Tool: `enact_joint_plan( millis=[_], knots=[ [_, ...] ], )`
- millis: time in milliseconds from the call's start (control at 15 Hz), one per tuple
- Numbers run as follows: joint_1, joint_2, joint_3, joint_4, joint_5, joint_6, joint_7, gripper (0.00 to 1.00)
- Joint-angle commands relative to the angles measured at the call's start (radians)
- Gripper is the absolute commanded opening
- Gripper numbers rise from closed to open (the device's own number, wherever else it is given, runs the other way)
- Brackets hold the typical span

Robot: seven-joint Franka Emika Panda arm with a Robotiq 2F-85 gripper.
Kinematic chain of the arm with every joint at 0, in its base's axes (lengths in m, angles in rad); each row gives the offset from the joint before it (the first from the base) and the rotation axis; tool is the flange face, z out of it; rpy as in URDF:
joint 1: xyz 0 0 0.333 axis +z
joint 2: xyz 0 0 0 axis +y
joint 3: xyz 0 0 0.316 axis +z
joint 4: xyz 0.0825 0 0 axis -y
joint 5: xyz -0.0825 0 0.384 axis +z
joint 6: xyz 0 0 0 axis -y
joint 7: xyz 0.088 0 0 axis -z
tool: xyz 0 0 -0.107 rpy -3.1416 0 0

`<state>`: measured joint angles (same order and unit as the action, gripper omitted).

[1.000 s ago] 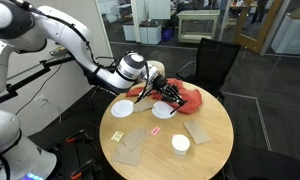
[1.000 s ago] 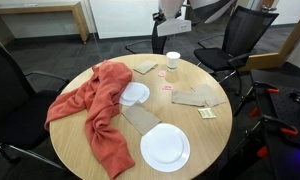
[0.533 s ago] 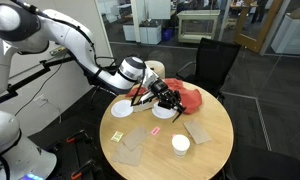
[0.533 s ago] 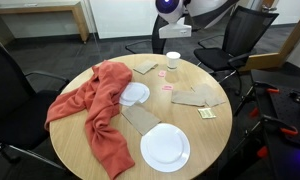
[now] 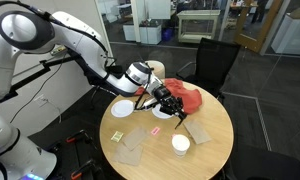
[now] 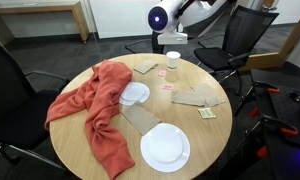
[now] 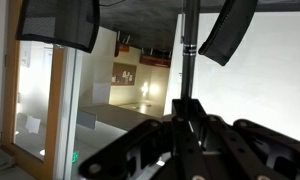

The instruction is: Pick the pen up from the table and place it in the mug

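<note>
My gripper [image 5: 171, 101] hangs tilted over the round wooden table [image 5: 215, 150], between the plates and the red cloth. In the wrist view its jaws [image 7: 187, 118] are closed on the pen [image 7: 187, 45], a thin dark stick that runs straight out from between them. The white mug [image 5: 180, 144] stands near the table's front edge, apart from the gripper. In an exterior view the gripper [image 6: 173, 38] is just above and behind the mug [image 6: 173, 60] at the far edge of the table [image 6: 205, 150]. The pen is too thin to make out in the second exterior view.
Two white plates [image 6: 135, 94] [image 6: 165, 148], a red cloth [image 6: 100, 105], brown paper pieces [image 6: 195, 97] [image 6: 140, 118] and small cards [image 5: 117, 136] lie on the table. Black office chairs [image 5: 215, 60] [image 6: 240, 40] stand around it.
The gripper, with the pen in it, has moved lower and across the table towards the mug's side. Nothing on the table has moved.
</note>
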<state>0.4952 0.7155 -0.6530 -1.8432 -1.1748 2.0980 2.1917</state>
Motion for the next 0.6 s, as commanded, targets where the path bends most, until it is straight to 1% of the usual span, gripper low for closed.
enact_joint_plan(
  millis=[0,67,133,200,333,400,533],
  knots=[
    [-0.198,-0.045,0.216,0.053,-0.079,-0.084,-0.017,0.03],
    [-0.251,-0.047,0.273,0.064,-0.092,-0.095,-0.042,0.03],
    [-0.268,-0.050,0.305,0.052,-0.131,-0.117,0.008,0.11],
    [-0.300,-0.045,0.338,0.063,-0.133,-0.118,0.001,0.11],
    [-0.327,-0.042,0.356,0.072,-0.133,-0.114,-0.005,0.11],
    [-0.328,-0.043,0.357,0.073,-0.133,-0.114,-0.010,0.03],
    [-0.360,-0.013,0.395,0.102,-0.134,-0.143,0.004,0.03]
  ],
)
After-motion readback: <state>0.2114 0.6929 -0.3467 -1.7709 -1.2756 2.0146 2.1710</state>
